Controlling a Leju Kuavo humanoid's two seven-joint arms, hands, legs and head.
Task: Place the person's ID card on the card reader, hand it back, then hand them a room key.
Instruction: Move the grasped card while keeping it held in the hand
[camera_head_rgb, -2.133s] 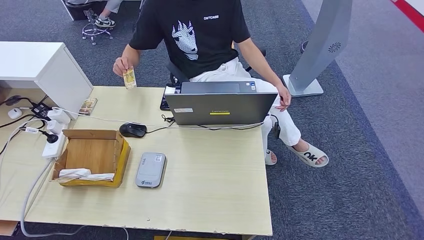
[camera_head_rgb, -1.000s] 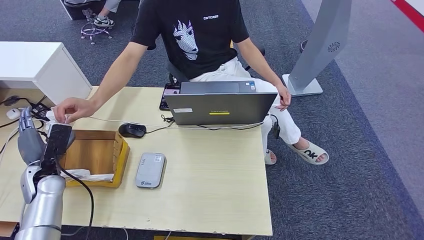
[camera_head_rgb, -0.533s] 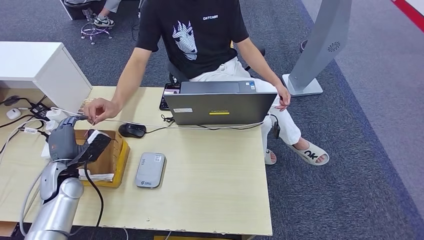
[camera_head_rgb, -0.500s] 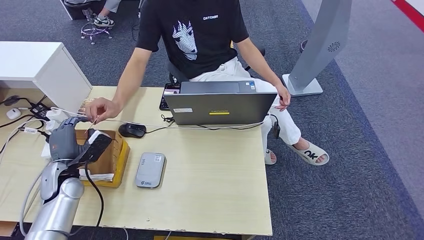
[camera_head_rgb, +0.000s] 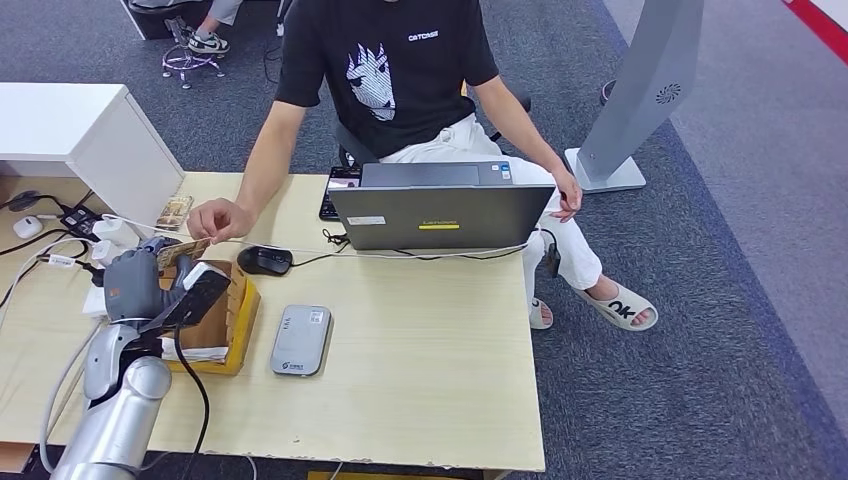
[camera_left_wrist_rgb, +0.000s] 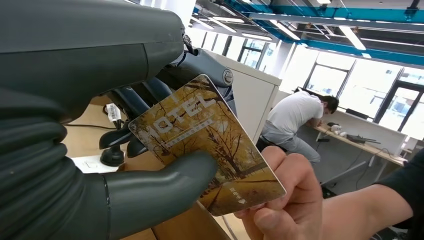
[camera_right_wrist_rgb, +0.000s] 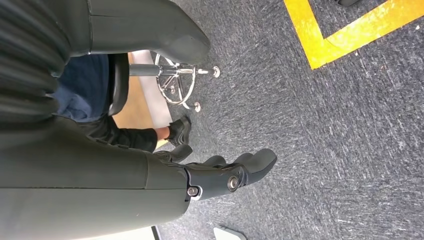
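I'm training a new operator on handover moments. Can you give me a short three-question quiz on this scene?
1. True or false: the card is touched by both the left hand and the person's hand.
2. Which grey device lies on the table beside the cardboard box? A) the card reader B) the laptop C) the mouse
3. Fill in: the right hand hangs over grey ____, holding nothing.

Key: 1 true: the thumb presses the card while the person's fingers pinch its far corner. 2 A. 3 carpet.
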